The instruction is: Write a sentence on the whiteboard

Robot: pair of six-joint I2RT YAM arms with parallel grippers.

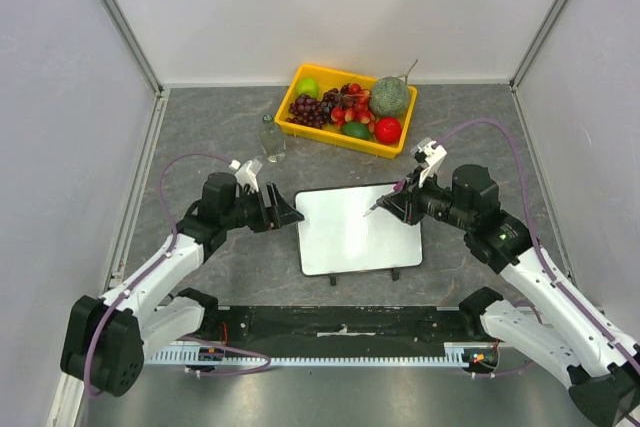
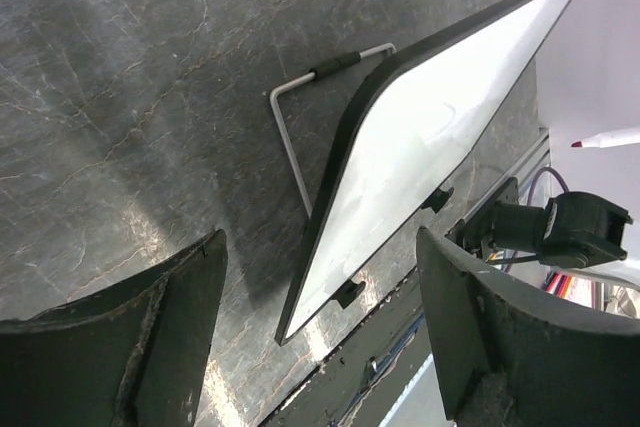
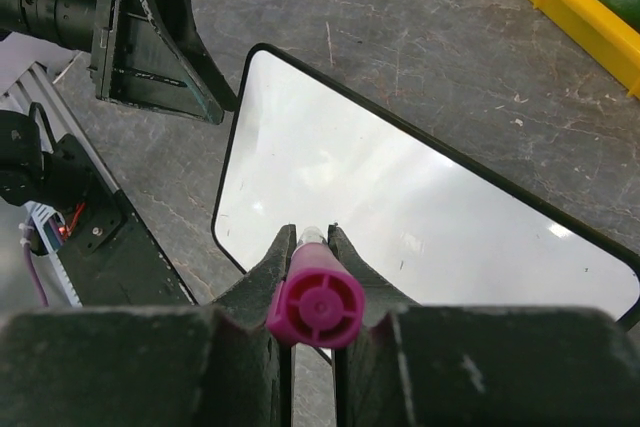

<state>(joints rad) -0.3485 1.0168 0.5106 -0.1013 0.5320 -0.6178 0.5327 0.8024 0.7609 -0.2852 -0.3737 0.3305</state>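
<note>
So the whiteboard (image 1: 358,229) stands tilted on the table (image 1: 200,137) in the middle of the top view. Its long axis runs left to right with a slight twist, and it's blank as far as I can see.

The marker (image 1: 383,203) is the bit that matters. Its tip hangs over the board's upper right part and points down-left toward the centre. I can't tell if the tip touches. The left wrist view shows it at the right edge of the frame, apart from the board, so my guess is it's just above the surface.

The right gripper (image 3: 312,235) is clamped on the marker, with the magenta butt end facing its own camera. That makes the right arm the one to write: drop the tip, then travel along the long side.

The left gripper (image 1: 285,211) is spread wide and holding nothing, just beside the board's left edge. It looks placed to steady the board.
</note>
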